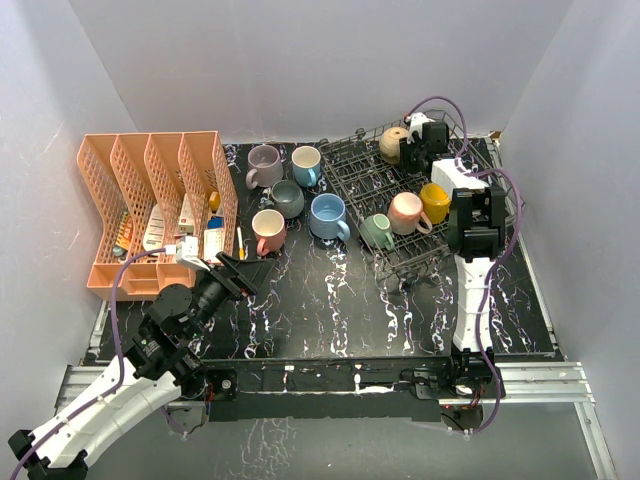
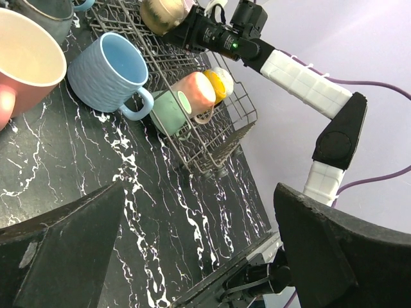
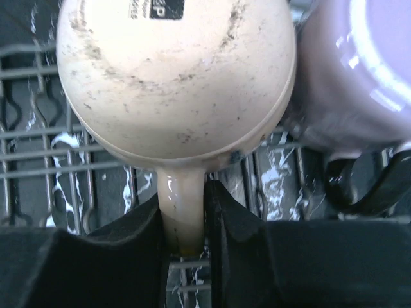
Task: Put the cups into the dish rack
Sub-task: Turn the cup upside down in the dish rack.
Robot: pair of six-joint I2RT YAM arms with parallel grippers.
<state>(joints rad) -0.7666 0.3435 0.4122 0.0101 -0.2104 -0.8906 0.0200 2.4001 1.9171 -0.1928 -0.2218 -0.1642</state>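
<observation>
The right gripper (image 3: 183, 218) pinched the tan mug (image 3: 176, 77) by its handle alone at the far end of the dish rack (image 1: 355, 190), so letting go before it was seated might have tipped it onto the lilac mug (image 3: 359, 70) alongside; the left gripper (image 2: 199, 237) hung spread, near left.

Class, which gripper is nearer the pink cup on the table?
Left. The left gripper is just short of the pink cup; the right gripper is in the dish rack, holding the tan cup by its handle.

Looks like a robotics lab test booth: plain white walls (image 1: 300, 60) boxing in a black marbled table (image 1: 330, 310), a left arm (image 1: 120, 395) and right arm (image 1: 472, 290) with purple cables bolted to a metal rail (image 1: 545, 378) at 6 o'clock, a dish rack (image 1: 365, 170) at 1 o'clock.
</observation>
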